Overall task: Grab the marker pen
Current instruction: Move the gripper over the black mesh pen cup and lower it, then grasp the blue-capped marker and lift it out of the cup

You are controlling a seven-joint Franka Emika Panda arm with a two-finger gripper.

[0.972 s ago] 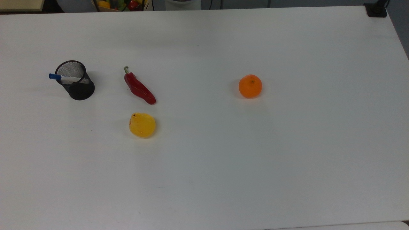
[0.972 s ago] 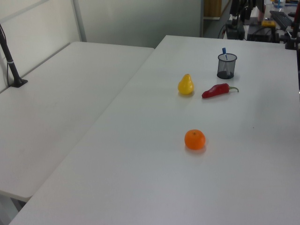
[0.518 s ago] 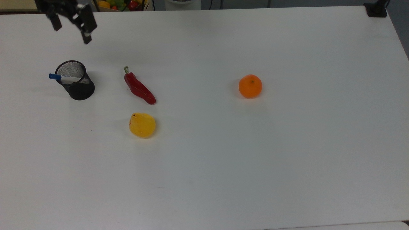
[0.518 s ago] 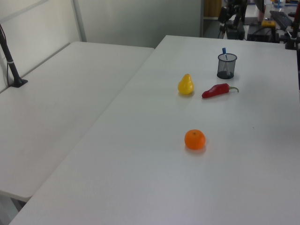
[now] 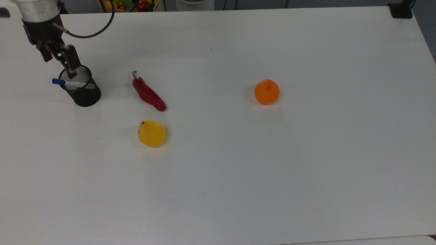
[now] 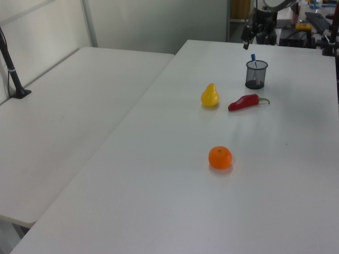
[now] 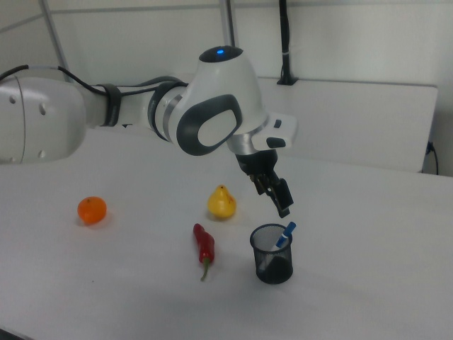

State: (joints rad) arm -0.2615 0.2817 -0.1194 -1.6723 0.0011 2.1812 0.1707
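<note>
On the white tabletop (image 5: 306, 170) stand a mesh cup (image 5: 83, 92), a chilli (image 5: 148, 93), a pear (image 5: 151, 133) and an orange (image 5: 266, 92).

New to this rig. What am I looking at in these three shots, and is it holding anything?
It is one robot arm ending in a two-finger gripper. Three fixed cameras watch the same white table: one from above, two from opposite sides. On the table stand a black mesh cup with a marker pen leaning in it, blue cap up, plus a red chilli, a yellow pear and an orange. The gripper hangs just above the cup near the pen's cap and holds nothing; its fingers look apart in the view from above.
</note>
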